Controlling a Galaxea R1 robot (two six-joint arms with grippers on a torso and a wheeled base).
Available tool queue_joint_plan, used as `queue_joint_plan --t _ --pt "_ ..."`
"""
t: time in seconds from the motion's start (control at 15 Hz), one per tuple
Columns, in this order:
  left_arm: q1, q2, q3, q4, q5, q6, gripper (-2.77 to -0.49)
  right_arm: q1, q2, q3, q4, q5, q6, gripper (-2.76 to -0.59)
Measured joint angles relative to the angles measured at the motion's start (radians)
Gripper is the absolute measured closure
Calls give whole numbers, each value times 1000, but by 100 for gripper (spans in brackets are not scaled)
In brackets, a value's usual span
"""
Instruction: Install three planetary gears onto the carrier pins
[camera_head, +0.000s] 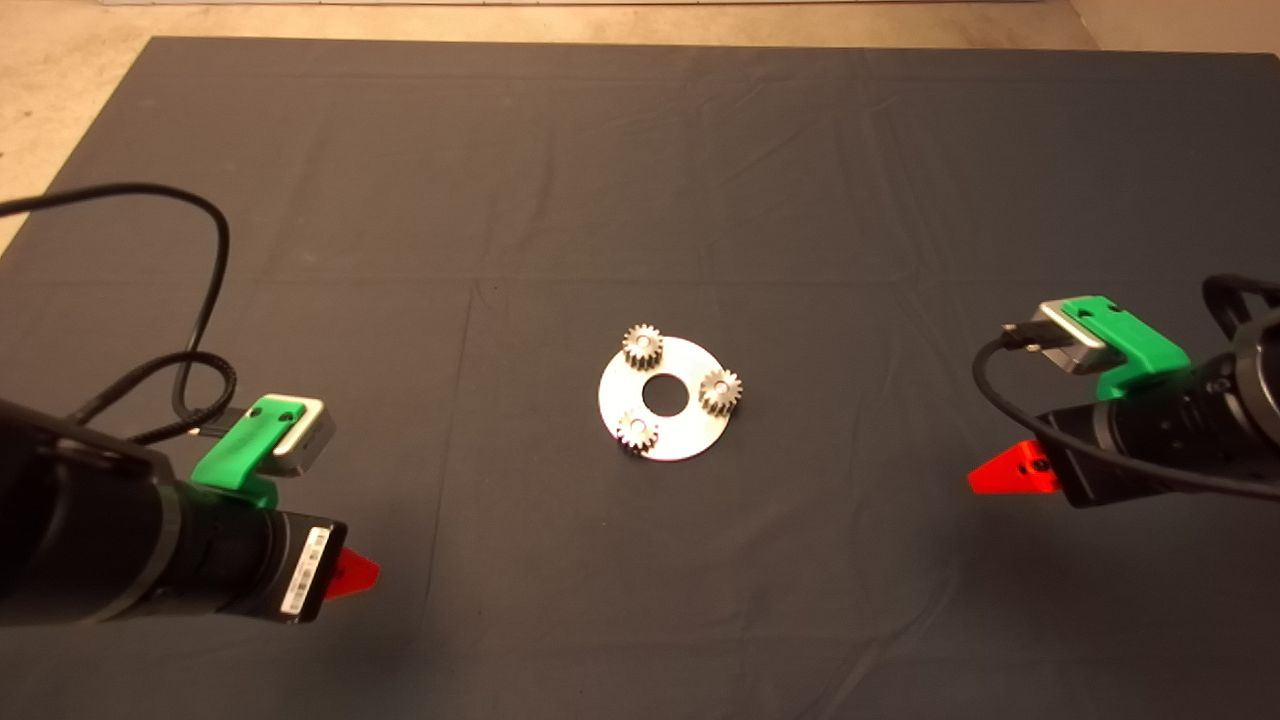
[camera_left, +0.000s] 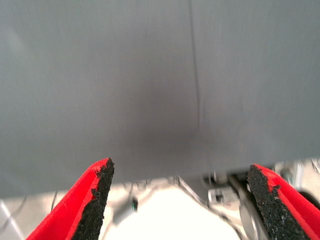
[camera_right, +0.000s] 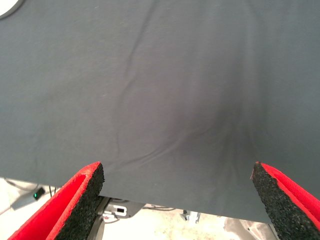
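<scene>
**All three gears seated; both arms clear of the work**

The left gripper (camera_left: 180, 200) has its jaws spread wide with nothing between them, and only bare mat shows ahead of it. The right gripper (camera_right: 177, 200) is likewise wide apart and empty. In the head view both are held well above the mat (camera_head: 640, 180), one at either side, well apart from the assembly. At the mat's centre lies the disc (camera_head: 690, 435), flat, with the planetary gears (camera_head: 720, 390) spaced evenly around its centre hole, each apparently on one of the carrier pins, whose tips are too small to confirm. Judgement: installation appears complete; no loose gear remains visible.
</scene>
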Motion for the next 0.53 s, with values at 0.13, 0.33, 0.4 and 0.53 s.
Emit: queue_joint_plan --t 0.13,0.33,0.4,0.53 --pt "0 5 8 -30 0 -32 -189 -6 -17 10 -7 1 3 -221" --pt "0 20 8 -75 0 -44 -189 -18 -85 20 1 5 -19 -221" --pt "0 22 8 -109 0 -45 -189 -30 -135 21 9 6 -36 -221" --pt "0 22 8 -128 1 -52 -189 -73 -249 22 31 -1 -59 -221"
